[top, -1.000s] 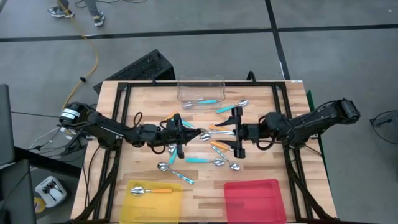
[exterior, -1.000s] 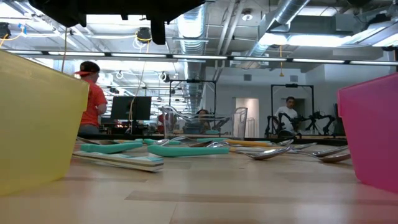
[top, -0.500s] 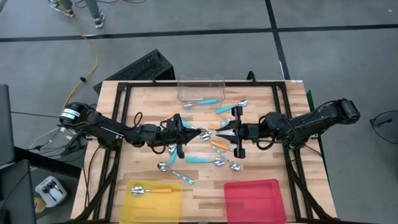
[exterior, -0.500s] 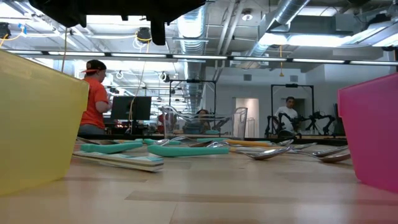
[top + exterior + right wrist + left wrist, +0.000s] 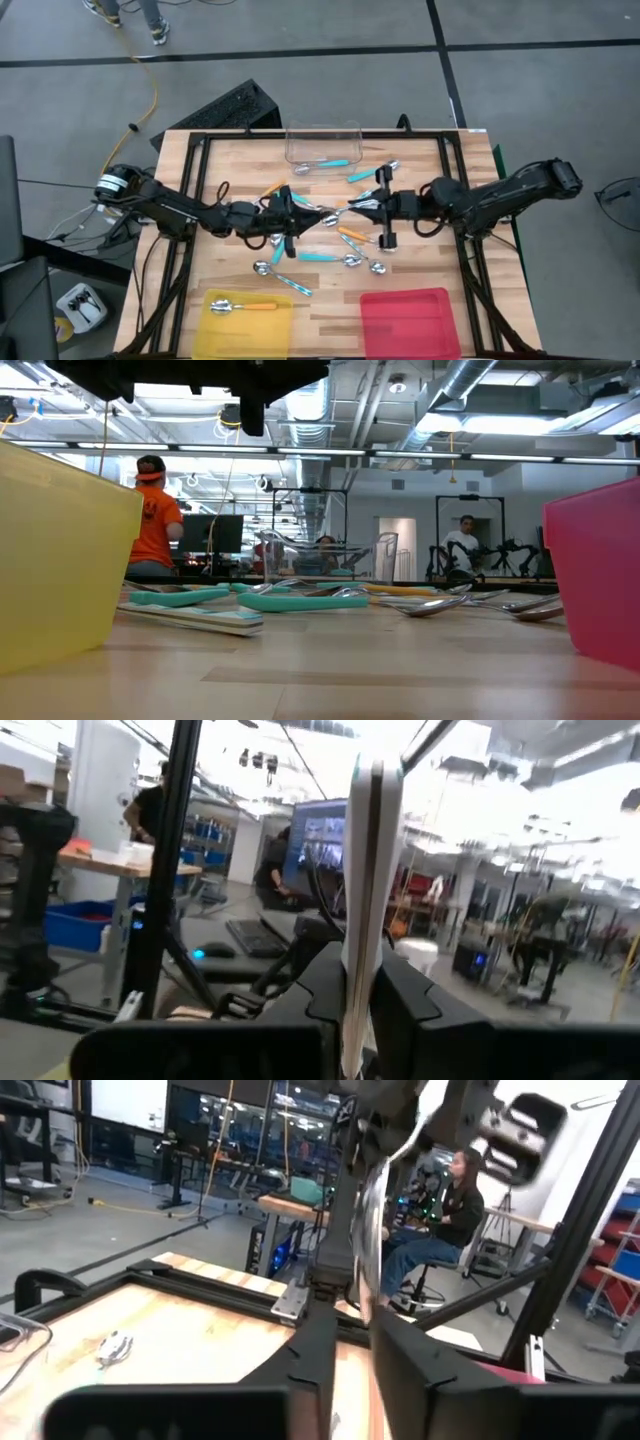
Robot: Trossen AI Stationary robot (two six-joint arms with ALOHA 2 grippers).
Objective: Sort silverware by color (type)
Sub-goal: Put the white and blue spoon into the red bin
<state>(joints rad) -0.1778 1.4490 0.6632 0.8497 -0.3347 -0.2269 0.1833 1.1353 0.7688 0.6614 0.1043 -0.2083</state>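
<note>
Spoons with teal, orange or silver handles lie scattered mid-table (image 5: 330, 250), also seen in the low view (image 5: 300, 600). My left gripper (image 5: 302, 216) holds the bowl end of a metal spoon (image 5: 374, 1220) whose handle (image 5: 325, 217) points toward the table's right. My right gripper (image 5: 374, 206) faces it, shut on the same spoon's handle. That spoon shows edge-on in the right wrist view (image 5: 368, 860). The spoon is held between both grippers above the pile. My left gripper has the metal spoon's bowl end between its two fingers, level from the table's left. The handle sticks out ahead of the fingertips, clear of the table. My right gripper pinches the same spoon's handle (image 5: 358, 970) between its two fingers, level from the table's right. The other end is in the left gripper, clear of the table.
A clear tub (image 5: 323, 143) at the far edge holds a teal spoon (image 5: 325, 164). A yellow tray (image 5: 270, 325) near left holds an orange-handled spoon (image 5: 245, 307). A red tray (image 5: 405, 320) sits near right. A black frame (image 5: 195, 200) borders the table.
My right gripper has moved a little toward the table's far edge with the spoon. The spoon's other end is in the left gripper.
</note>
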